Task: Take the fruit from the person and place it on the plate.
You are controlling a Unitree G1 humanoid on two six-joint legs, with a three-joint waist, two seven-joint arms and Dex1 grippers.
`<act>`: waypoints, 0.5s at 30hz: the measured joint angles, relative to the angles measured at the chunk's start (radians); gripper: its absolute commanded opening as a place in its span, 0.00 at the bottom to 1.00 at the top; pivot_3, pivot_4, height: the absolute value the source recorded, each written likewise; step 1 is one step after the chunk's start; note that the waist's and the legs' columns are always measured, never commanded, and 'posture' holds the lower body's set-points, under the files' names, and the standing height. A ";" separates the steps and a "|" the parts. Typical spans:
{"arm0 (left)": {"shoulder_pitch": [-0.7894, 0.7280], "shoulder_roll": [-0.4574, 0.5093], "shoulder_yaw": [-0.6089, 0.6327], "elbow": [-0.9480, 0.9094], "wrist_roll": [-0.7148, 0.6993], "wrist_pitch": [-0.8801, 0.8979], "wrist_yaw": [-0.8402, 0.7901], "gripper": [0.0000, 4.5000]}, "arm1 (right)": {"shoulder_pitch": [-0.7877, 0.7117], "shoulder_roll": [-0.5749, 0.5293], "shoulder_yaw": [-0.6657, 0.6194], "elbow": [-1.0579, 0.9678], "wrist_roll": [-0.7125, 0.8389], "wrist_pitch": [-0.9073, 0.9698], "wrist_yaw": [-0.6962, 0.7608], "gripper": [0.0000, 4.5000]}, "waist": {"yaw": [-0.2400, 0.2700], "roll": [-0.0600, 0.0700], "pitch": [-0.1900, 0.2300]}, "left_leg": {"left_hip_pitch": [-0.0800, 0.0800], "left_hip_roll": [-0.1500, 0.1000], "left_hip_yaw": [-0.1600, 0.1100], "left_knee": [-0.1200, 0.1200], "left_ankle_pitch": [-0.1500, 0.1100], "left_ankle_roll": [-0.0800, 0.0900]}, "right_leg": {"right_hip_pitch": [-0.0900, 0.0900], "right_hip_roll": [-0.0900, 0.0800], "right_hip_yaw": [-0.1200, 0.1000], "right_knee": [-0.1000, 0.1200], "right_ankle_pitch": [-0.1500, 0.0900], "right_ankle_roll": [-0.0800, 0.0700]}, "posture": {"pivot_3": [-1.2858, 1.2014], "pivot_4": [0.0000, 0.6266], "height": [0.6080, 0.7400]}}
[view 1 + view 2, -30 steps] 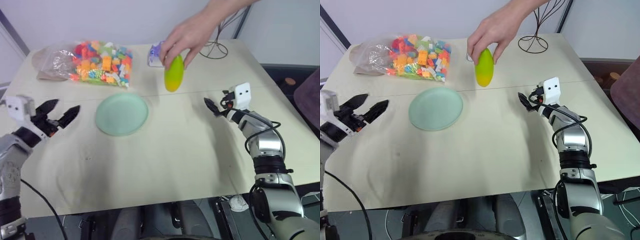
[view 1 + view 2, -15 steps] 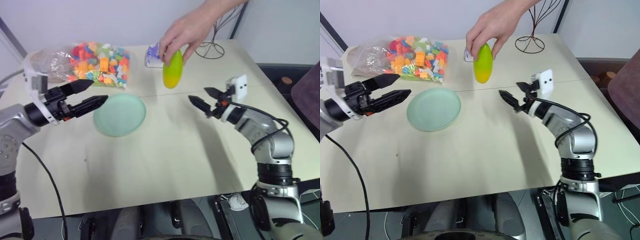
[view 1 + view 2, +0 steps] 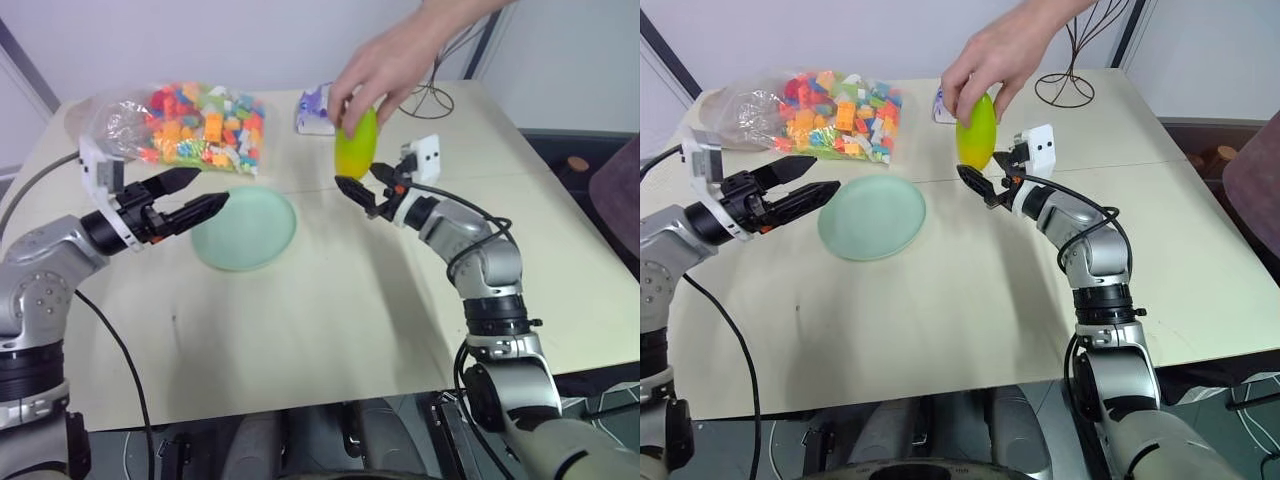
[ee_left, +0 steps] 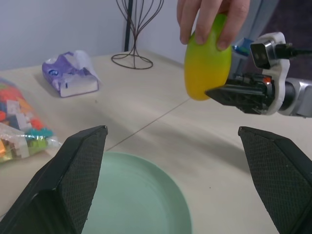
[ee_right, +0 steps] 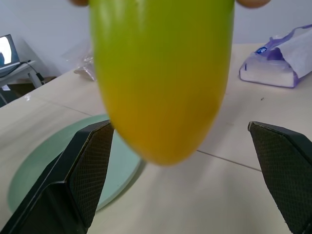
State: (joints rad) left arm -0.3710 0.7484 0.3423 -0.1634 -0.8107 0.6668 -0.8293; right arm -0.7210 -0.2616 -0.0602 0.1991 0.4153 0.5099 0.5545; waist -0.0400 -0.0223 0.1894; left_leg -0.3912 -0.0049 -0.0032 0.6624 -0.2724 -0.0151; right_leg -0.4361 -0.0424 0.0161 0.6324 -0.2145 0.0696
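Observation:
A person's hand holds the yellow-green fruit upright above the table's far middle, fingers around its top. My right gripper is open and level, its tips just below and beside the fruit's lower end. In the right wrist view the fruit hangs close ahead between the two fingers, with no touch visible. The mint-green plate lies flat, left of the fruit. My left gripper is open and hovers over the plate's left edge, pointing toward the fruit.
A clear bag of colourful toy bricks lies at the back left. A purple tissue pack and a black wire stand sit behind the fruit. The table's near half is bare wood.
My right gripper has swung left and up, from out on the right to just under the fruit. The left gripper has come right to the plate's edge. The hand still holds the fruit.

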 measured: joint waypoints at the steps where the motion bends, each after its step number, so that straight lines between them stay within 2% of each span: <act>1: 0.009 0.000 0.001 -0.005 0.000 0.000 0.005 1.00 | -0.003 0.002 -0.001 0.010 -0.002 -0.007 0.001 0.88 | -0.001 0.000 0.000 | 0.000 0.000 0.000 0.000 0.000 0.000 | 0.000 0.000 0.000 0.000 0.000 0.000 | 0.52 0.24 1.00; 2: 0.014 -0.001 0.004 -0.007 0.001 0.000 0.007 1.00 | -0.003 0.005 -0.001 0.018 -0.003 -0.015 0.002 0.80 | -0.001 0.000 0.000 | 0.000 0.000 0.000 0.000 0.000 0.000 | 0.000 0.000 0.000 0.000 0.000 0.000 | 0.52 0.24 1.00; 5: 0.029 -0.003 0.009 -0.016 0.001 -0.003 0.021 1.00 | -0.004 0.008 -0.001 0.034 -0.008 -0.022 0.004 0.47 | -0.001 0.000 0.000 | 0.000 0.000 0.000 0.000 0.000 0.000 | 0.000 0.000 0.000 0.000 0.000 0.000 | 0.52 0.24 1.00; 8: 0.050 -0.003 0.017 -0.028 0.001 -0.005 0.028 1.00 | -0.004 0.011 0.004 0.044 -0.010 -0.022 0.009 0.19 | 0.000 0.000 0.000 | 0.000 0.000 0.000 0.000 0.000 0.000 | 0.000 -0.001 0.000 0.000 0.000 0.000 | 0.52 0.24 1.00; 9: 0.050 -0.004 0.018 -0.030 0.001 -0.005 0.030 1.00 | -0.004 0.011 0.003 0.044 -0.010 -0.025 0.010 0.05 | 0.001 0.000 0.000 | 0.000 0.000 0.000 0.000 0.000 0.000 | 0.000 -0.001 0.000 0.000 0.000 0.000 | 0.52 0.24 1.00; 10: 0.050 -0.004 0.021 -0.033 0.001 -0.005 0.031 1.00 | -0.005 0.011 0.003 0.044 -0.009 -0.025 0.012 0.00 | 0.002 0.000 0.000 | 0.000 0.000 0.000 0.000 0.000 0.000 | 0.000 -0.001 0.000 0.000 0.000 0.000 | 0.52 0.24 1.00; 15: 0.050 -0.003 0.027 -0.036 0.006 -0.008 0.034 1.00 | -0.006 0.011 0.008 0.042 -0.014 -0.026 0.017 0.00 | 0.000 0.000 0.000 | 0.000 0.000 0.000 0.000 0.000 0.000 | 0.000 -0.001 0.000 0.000 0.000 0.000 | 0.52 0.24 1.00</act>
State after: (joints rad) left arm -0.3208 0.7451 0.3691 -0.1990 -0.8051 0.6593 -0.7948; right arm -0.7268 -0.2508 -0.0523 0.2415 0.4012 0.4839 0.5713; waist -0.0403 -0.0221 0.1896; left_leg -0.3914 -0.0050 -0.0036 0.6624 -0.2725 -0.0150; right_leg -0.4362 -0.0430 0.0161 0.6324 -0.2145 0.0696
